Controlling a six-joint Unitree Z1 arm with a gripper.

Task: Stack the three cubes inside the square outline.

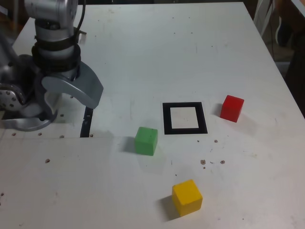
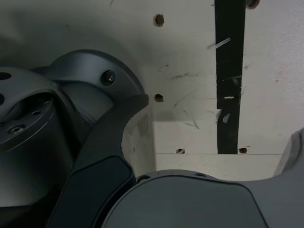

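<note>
Around the empty square outline (image 1: 185, 118) on the table (image 1: 143, 47) sit three cubes—green (image 1: 146, 140) at eight o'clock, yellow (image 1: 187, 197) at six, red (image 1: 232, 108) at three—probably light, rigid, best pinched across opposite flat faces by the gripper (image 1: 62, 98), spread wide and empty.

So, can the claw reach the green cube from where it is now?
Probably yes. The claw hangs open at the exterior view's left, and only bare table and a black strip lie between it and the green cube.
</note>
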